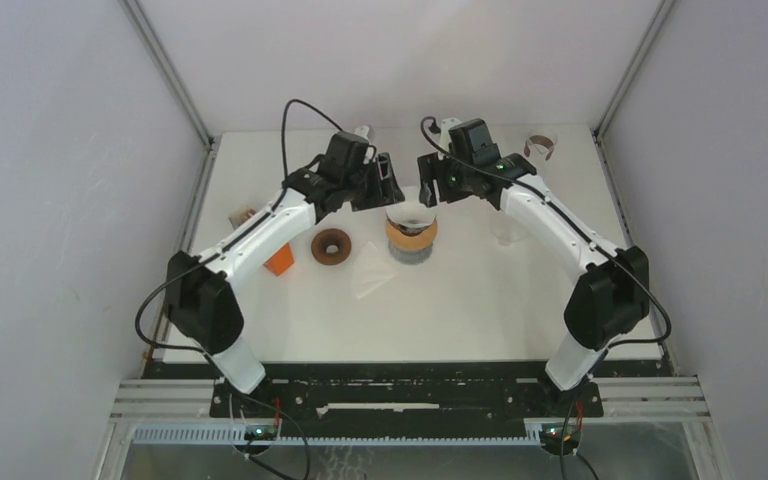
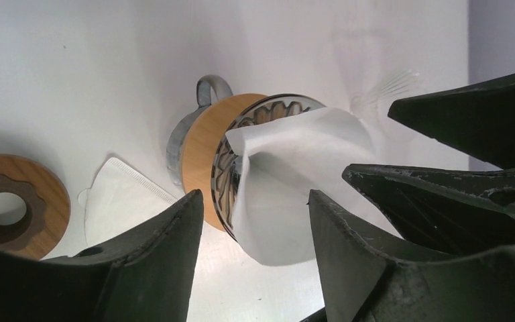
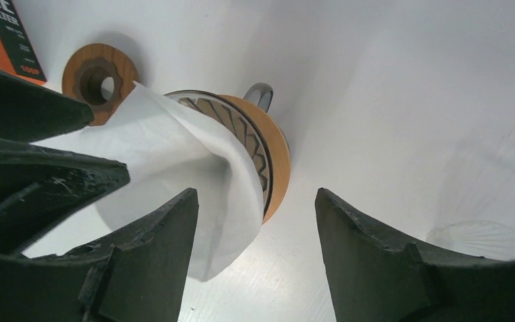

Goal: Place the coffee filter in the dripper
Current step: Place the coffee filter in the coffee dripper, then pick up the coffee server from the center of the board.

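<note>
Tabletop (image 1: 520, 300) holds dripper (image 1: 411, 243) with filter (image 1: 410, 215), left claw (image 2: 255, 196) and right claw (image 3: 255, 191) flanking (released).

The top view looks down from behind; both wrist views share the dripper (image 2: 204, 144), close, from opposite sides.

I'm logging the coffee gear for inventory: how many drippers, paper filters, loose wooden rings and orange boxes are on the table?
Dripper: 1
Paper filters: 2, the opened filter sitting in it and the flat filter lying beside it
Wooden ring: 1
Orange box: 1
Total: 5
</note>
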### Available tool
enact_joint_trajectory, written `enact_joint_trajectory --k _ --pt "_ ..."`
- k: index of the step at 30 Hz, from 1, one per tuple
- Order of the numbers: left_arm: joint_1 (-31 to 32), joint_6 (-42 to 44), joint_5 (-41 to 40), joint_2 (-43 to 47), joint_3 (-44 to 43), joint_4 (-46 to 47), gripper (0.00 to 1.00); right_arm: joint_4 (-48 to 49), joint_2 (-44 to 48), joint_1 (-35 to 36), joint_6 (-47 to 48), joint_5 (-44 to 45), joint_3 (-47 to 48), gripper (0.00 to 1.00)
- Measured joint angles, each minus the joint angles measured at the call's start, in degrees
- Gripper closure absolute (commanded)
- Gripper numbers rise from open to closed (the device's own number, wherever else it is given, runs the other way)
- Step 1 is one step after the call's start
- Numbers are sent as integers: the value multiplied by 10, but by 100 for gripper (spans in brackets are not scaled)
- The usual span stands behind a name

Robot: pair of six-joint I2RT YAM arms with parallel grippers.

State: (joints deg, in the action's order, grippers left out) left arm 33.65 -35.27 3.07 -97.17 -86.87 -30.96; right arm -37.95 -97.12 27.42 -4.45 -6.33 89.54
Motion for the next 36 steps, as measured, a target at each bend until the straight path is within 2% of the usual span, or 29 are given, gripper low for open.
enact_joint_trajectory --k 6,11,28,36 --pt "-7 -9 -10 73 41 43 28 14 56 0 -9 2 -18 27" --pt "-10 -8 -18 141 105 84 22 39 123 1 -20 7 -68 27" --pt "-10 -21 -25 329 351 192 20 87 253 42 -51 60 -257 29" --pt "-17 -24 -47 426 447 215 9 115 291 27 -63 78 -295 28"
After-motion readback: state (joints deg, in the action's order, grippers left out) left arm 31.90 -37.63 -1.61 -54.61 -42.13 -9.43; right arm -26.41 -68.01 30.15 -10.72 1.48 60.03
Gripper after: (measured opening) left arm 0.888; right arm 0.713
